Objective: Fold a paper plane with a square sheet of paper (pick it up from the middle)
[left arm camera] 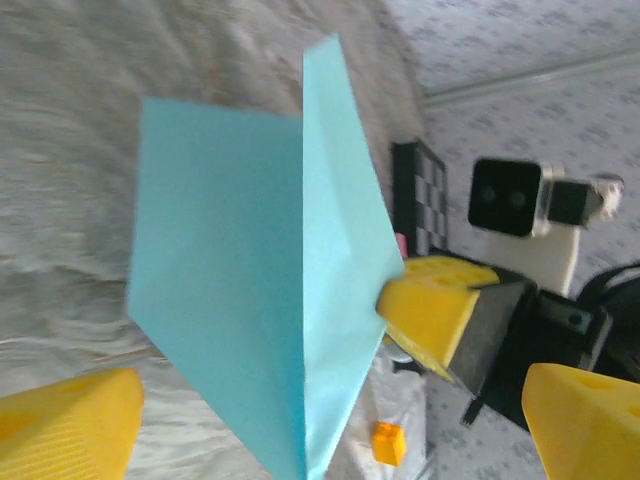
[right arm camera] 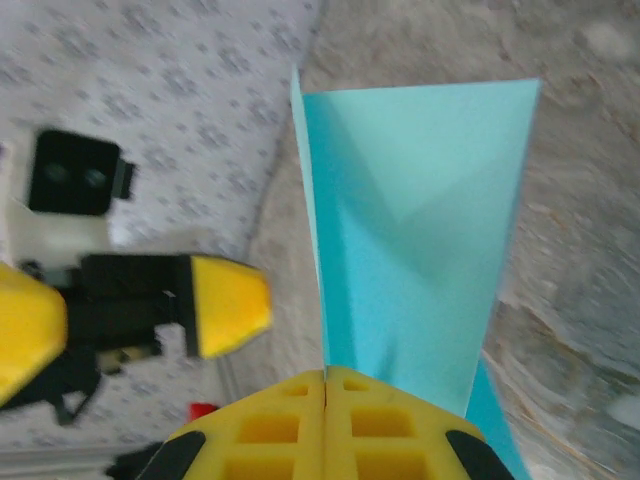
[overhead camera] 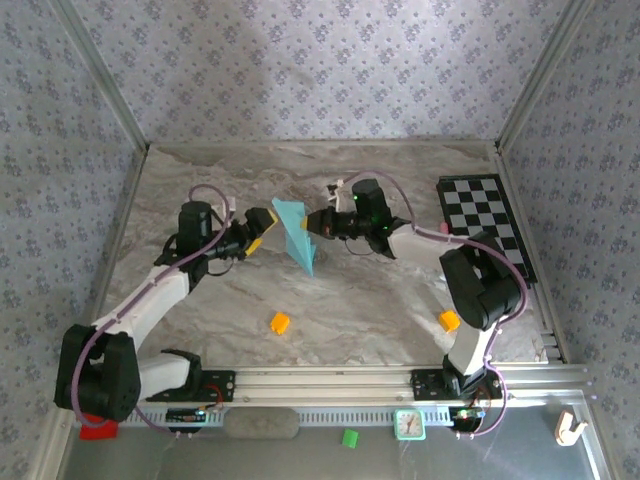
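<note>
The teal square sheet of paper [overhead camera: 294,232] hangs above the table's middle, folded along a straight crease, with a pointed lower tip. My right gripper [overhead camera: 306,226] is shut on the sheet's right edge. In the right wrist view its yellow fingers [right arm camera: 325,385] meet on the paper [right arm camera: 410,250]. My left gripper [overhead camera: 260,232] stands open just left of the sheet, apart from it. In the left wrist view the paper [left arm camera: 240,290] fills the gap ahead of the left gripper [left arm camera: 330,425], with the right gripper's fingers [left arm camera: 430,305] pinching it. The paper plane is not finished yet.
Two orange cubes [overhead camera: 279,322] [overhead camera: 449,320] lie on the marble table [overhead camera: 200,320] near the front. A black-and-white checkered board [overhead camera: 487,222] lies at the right. A green cube [overhead camera: 349,437] and a small clock [overhead camera: 408,424] sit below the rail. Patterned walls enclose the table.
</note>
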